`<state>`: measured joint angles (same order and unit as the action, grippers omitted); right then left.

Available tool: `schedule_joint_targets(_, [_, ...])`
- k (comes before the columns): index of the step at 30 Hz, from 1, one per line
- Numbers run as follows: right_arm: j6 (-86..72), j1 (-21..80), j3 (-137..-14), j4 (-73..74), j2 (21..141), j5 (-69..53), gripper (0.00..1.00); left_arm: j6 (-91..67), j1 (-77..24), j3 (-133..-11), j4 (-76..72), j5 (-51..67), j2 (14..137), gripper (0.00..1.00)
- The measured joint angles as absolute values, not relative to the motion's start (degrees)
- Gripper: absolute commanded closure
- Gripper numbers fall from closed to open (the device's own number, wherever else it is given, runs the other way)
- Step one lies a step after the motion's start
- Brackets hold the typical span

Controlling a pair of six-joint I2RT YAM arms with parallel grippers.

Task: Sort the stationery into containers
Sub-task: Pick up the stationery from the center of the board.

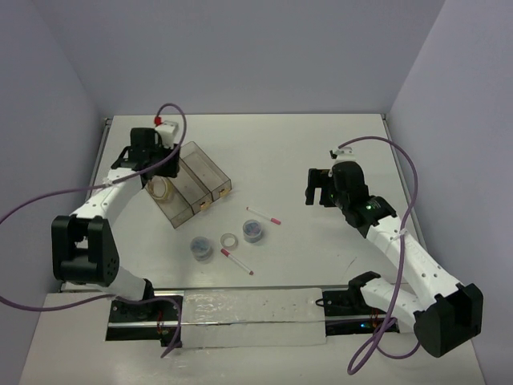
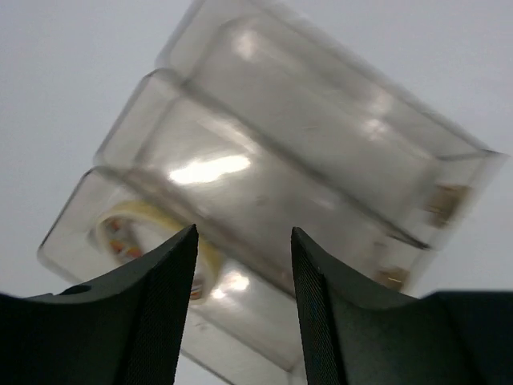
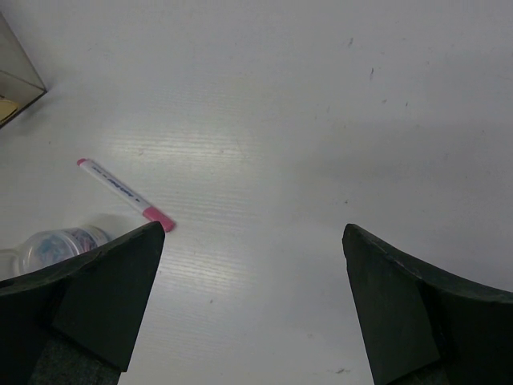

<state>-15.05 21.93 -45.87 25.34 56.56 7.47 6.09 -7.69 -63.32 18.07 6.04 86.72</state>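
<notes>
Three joined clear brownish containers stand at the left. A tan tape ring lies inside the leftmost bin. My left gripper hovers over that bin, open, with nothing between its fingers. On the table lie two red-capped pens, two clear tubs and a whitish tape ring. My right gripper hangs open above bare table, to the right of a pen and a tub.
Purple cables loop from both arms. Grey walls close in the table on three sides. A corner of the containers shows at the right wrist view's left edge.
</notes>
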Motion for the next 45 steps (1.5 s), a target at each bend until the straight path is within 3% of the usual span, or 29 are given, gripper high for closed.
schedule_joint_targets(4, [-15.1,22.0,-45.9,25.4,56.4,5.8,0.00,11.7,-20.3,-68.0,24.3,11.2,82.7,0.35])
schedule_joint_targets(10, [-15.4,22.0,-45.9,25.4,56.3,4.6,0.00,15.5,-33.2,-63.1,26.6,12.3,81.5,0.42])
schedule_joint_targets(16, [-15.6,22.0,-45.9,25.4,55.3,4.6,0.00,15.9,-35.8,-56.8,26.9,10.3,88.4,0.41])
schedule_joint_targets(35, [-14.9,22.0,-45.8,27.1,55.2,7.1,0.00,20.3,-41.0,-50.7,26.0,9.2,90.2,0.43])
schedule_joint_targets(36, [-14.9,22.0,-45.8,27.2,55.3,7.1,0.00,20.4,-41.4,-50.5,25.9,9.3,90.2,0.45])
schedule_joint_targets(40, [-14.8,22.0,-45.8,27.3,55.7,7.6,0.00,20.5,-42.4,-49.5,25.5,9.1,90.5,0.70])
schedule_joint_targets(42, [-14.7,22.0,-45.8,27.4,55.9,7.8,0.00,20.4,-42.7,-49.5,25.1,8.8,91.6,0.98])
schedule_joint_targets(45, [-14.5,22.0,-45.9,27.7,56.3,8.0,0.00,20.0,-42.7,-50.4,24.1,8.0,92.6,1.00])
